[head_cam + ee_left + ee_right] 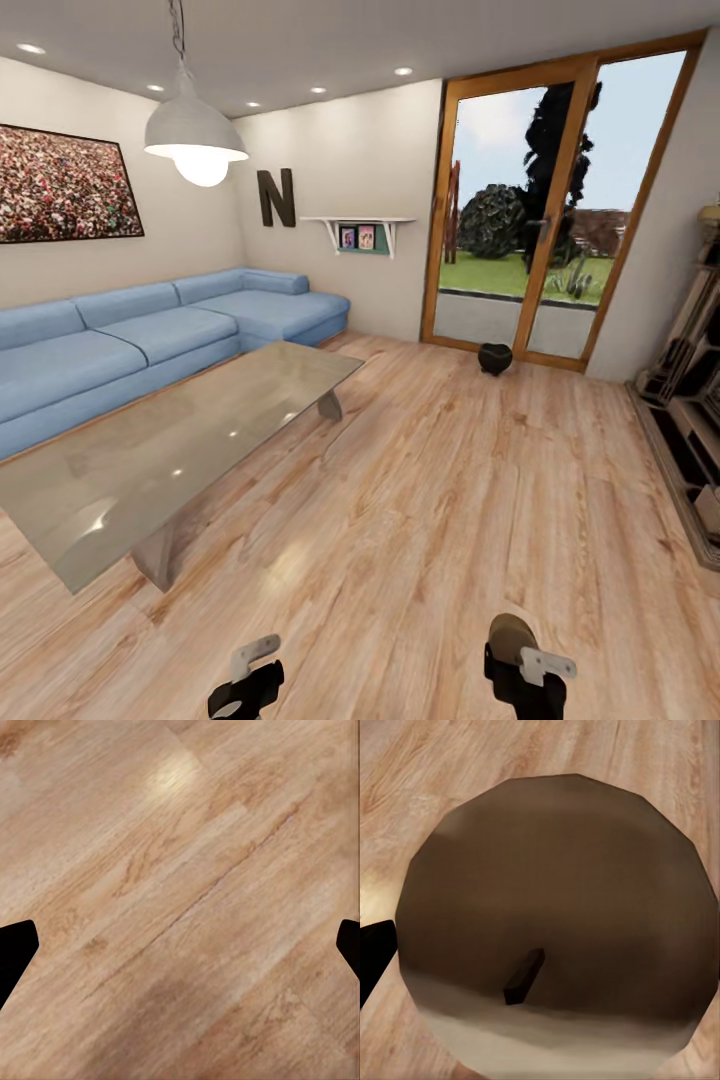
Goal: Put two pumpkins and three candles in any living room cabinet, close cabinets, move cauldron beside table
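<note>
My right gripper (522, 662) is low at the front, shut on a stubby beige-grey candle (511, 634). In the right wrist view the candle (555, 892) shows its round top and dark wick, with one black fingertip (373, 956) at its side. My left gripper (246, 682) hangs open over bare floor, its fingertips (15, 949) wide apart with nothing between them. The black cauldron (494, 358) sits on the floor by the glass door, far from the low glossy table (120, 480) at the left. The pumpkins are out of view.
A blue corner sofa (120, 345) runs behind the table. A dark wooden structure (690, 400) lines the right wall; I cannot tell whether it is a cabinet. A lamp (196, 140) hangs over the table. Wood floor (420, 500) stretches between table and wooden structure.
</note>
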Available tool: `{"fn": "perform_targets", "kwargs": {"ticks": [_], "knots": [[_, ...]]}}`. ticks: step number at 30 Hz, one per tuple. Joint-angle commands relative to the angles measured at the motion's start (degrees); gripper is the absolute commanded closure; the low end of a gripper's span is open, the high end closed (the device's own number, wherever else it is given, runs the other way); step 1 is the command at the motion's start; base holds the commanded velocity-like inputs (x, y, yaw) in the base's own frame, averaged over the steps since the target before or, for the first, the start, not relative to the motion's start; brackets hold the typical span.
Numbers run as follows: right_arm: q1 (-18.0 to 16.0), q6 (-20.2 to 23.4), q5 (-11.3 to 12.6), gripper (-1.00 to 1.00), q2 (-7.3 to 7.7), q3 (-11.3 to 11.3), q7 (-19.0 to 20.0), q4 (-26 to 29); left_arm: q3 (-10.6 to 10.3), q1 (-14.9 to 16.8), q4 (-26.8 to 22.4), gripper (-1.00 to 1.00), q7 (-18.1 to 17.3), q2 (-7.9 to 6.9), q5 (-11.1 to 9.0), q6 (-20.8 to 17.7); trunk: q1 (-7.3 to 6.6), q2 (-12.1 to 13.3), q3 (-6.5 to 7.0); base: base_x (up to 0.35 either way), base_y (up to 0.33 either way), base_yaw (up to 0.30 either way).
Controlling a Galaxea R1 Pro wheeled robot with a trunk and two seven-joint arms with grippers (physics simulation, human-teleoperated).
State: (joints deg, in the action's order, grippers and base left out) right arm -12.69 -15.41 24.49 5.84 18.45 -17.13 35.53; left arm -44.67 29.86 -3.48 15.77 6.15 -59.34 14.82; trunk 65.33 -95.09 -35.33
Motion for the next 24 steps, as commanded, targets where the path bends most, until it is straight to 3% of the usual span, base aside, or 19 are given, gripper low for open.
{"fn": "perform_targets", "kwargs": {"ticks": [1, 8, 20, 24], "knots": [[-0.06, -0.32, 0.65, 1.00, 0.07, 0.52, -0.38, 0.11, -0.50, 0.02, -0.03, -1.00, 0.31, 0.00, -0.34, 0.12, -0.01, -0.03, -0.05, 0.000, 0.000, -0.028], [-0.06, -0.32, 0.39, 1.00, -1.54, 0.31, -0.37, 0.08, -0.50, 0.02, -0.03, -1.00, 0.31, 0.01, -0.34, 0.12, -0.01, -0.03, -0.05, -0.001, 0.000, -0.125], [-0.06, -0.28, 0.54, 1.00, -1.71, 0.12, -0.44, -0.02, -0.50, 0.02, -0.03, -1.00, 0.31, 0.01, -0.34, 0.12, -0.01, -0.03, -0.05, -0.249, 0.000, -0.290], [-0.06, -0.24, 0.63, 1.00, -1.80, 0.07, -0.45, -0.02, -0.51, 0.02, -0.03, -1.00, 0.31, 0.01, -0.34, 0.12, -0.01, -0.03, -0.08, -0.069, 0.000, -0.285]]}}
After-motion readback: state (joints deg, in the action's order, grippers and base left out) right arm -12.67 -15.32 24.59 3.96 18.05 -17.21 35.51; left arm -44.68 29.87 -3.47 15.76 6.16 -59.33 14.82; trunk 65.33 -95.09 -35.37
